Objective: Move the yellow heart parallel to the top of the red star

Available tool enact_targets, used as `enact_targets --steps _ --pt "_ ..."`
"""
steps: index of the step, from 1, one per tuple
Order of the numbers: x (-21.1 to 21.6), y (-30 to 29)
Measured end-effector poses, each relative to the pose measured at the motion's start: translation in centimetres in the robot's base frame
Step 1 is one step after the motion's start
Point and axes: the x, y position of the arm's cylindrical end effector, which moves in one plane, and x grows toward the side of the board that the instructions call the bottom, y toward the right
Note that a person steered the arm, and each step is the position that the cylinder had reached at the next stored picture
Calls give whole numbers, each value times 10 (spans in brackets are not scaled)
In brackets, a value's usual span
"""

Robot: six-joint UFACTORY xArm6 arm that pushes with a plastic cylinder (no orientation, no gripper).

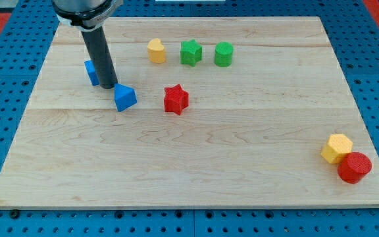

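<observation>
The yellow heart [155, 50] lies near the view's top, left of centre. The red star [175, 99] lies below it and a little to the right, near the board's middle. My tip [108, 87] rests on the board left of the red star, between two blue blocks: one blue block [91, 71] partly hidden behind the rod and a blue block [124, 98] just right of the tip. The tip is well below and left of the yellow heart.
A green star [191, 52] and a green cylinder [223, 54] stand right of the yellow heart. A yellow hexagon [336, 147] and a red cylinder [354, 166] touch at the bottom right. The wooden board [242, 131] sits on a blue pegboard.
</observation>
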Motion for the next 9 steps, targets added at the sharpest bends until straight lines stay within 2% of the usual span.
enact_targets --steps 3,4,6,8,9 --pt "-43 8" --pt "-75 -17" --pt "-110 70" --pt "-112 88" --pt "-80 81"
